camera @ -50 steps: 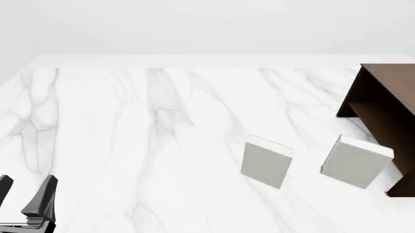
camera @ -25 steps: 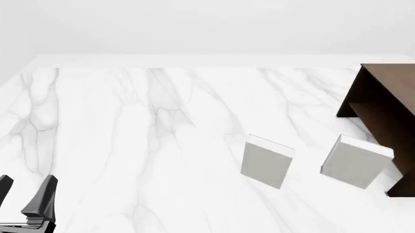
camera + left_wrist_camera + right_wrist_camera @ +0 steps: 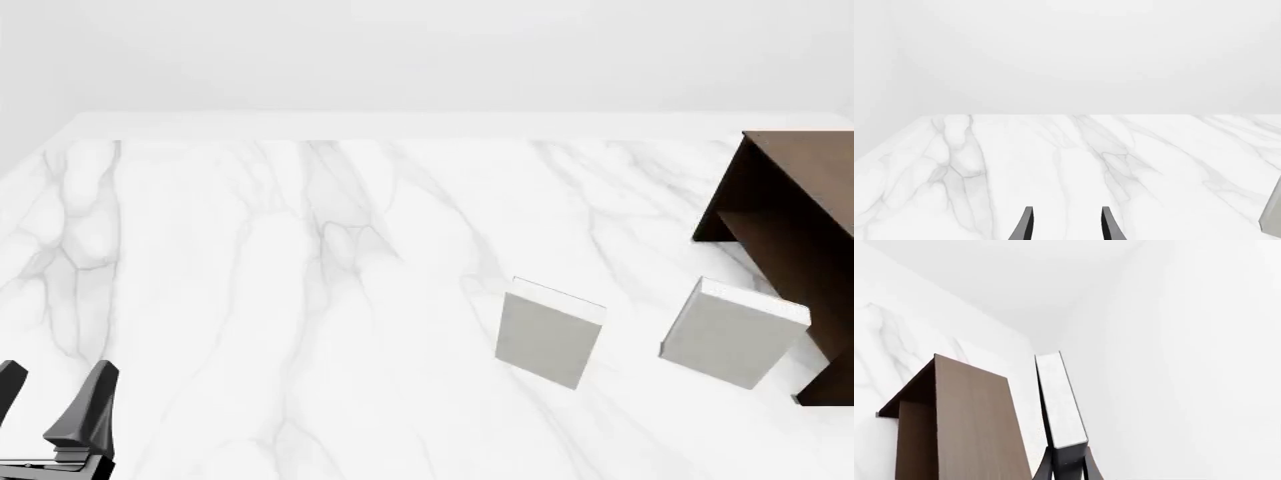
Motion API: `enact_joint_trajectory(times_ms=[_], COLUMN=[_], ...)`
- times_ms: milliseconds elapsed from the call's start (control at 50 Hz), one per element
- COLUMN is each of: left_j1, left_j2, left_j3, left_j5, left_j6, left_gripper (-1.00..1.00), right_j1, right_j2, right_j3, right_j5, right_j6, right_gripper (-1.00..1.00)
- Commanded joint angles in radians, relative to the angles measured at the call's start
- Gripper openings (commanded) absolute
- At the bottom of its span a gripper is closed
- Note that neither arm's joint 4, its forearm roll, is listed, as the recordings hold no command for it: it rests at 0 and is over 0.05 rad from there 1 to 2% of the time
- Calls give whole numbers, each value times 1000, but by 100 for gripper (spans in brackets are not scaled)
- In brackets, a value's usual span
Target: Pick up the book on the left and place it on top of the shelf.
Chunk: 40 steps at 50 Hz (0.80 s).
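The book (image 3: 1061, 400) shows only in the right wrist view: thin, with a dark cover and white page edges. My right gripper (image 3: 1067, 466) is shut on its near end and holds it out edge-on, close beside the dark brown shelf (image 3: 967, 425). Whether book and shelf touch cannot be told. In the front view the shelf (image 3: 787, 215) stands at the right edge, and the right gripper and the book are out of frame. My left gripper (image 3: 47, 405) is open and empty at the near left corner; it also shows in the left wrist view (image 3: 1066, 227).
Two pale grey-white books stand on the marble table (image 3: 267, 300): one at centre right (image 3: 547, 335), one in front of the shelf (image 3: 731, 335). An edge of one shows in the left wrist view (image 3: 1273, 220).
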Motion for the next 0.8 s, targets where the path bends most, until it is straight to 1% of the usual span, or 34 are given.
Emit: enact_joint_trajectory(times_ms=[20, 140, 400, 680, 800], left_j1=[0, 0, 0, 0, 0], left_j2=[0, 0, 0, 0, 0], left_j3=[0, 0, 0, 0, 0], left_j5=[0, 0, 0, 0, 0], left_j6=[0, 0, 0, 0, 0], left_gripper=[100, 100, 100, 100, 100], right_j1=[-13, -24, -32, -59, -51], right_j2=[47, 72, 125, 188, 221], right_j3=[-27, -51, -65, -75, -84], right_j5=[-40, -44, -80, -125, -142], right_j6=[4, -3, -13, -22, -18], right_gripper=[-100, -100, -100, -100, -100])
